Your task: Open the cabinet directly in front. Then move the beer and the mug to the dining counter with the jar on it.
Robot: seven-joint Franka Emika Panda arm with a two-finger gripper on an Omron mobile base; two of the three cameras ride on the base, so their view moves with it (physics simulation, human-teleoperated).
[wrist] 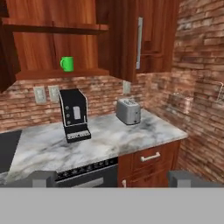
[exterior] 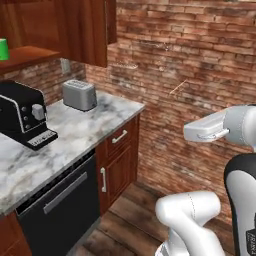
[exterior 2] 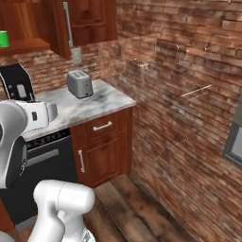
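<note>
The cabinet (wrist: 57,48) stands open, its right door (wrist: 140,39) swung out edge-on with the long grey handle showing. The small green mug (wrist: 67,64) sits on the lower shelf, left of that door; it also shows at the far left in the base views, mug (exterior: 3,49) and mug (exterior 2: 4,38). My gripper (wrist: 116,179) is open and holds nothing, well back from the counter and below shelf height. The beer, the dining counter and the jar are out of view.
Under the shelf, a black coffee machine (wrist: 74,114) and a silver toaster (wrist: 128,111) stand on a marble counter (wrist: 105,140). Below it are a dark dishwasher front (exterior: 60,210) and wooden base cabinets (exterior 2: 101,151). A brick wall (exterior 2: 189,118) closes the right side.
</note>
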